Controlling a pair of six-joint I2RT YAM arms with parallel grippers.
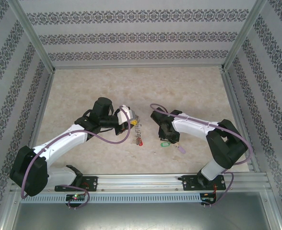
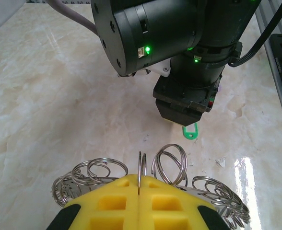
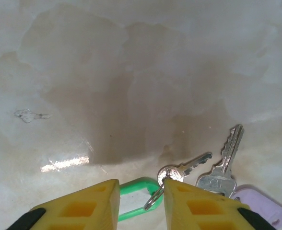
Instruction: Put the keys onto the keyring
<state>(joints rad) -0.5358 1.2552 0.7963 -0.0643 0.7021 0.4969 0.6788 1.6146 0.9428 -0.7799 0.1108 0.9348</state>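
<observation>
The green key tag (image 3: 143, 183) lies between the right gripper's (image 3: 141, 188) parted fingers.

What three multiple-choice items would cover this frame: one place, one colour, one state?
1. The green tag lies: A) between the right gripper's fingers; B) against the back wall; C) on the front rail.
2. The tag by the larger key is: A) red; B) lilac; C) blue.
3. The left gripper is: A) wide open; B) shut on the keyring; C) holding a key.
Answers: A, the yellow fingers flank it in the right wrist view; B, the lilac tag pokes out beside that key; B, its fingers meet on a wire loop.
</observation>
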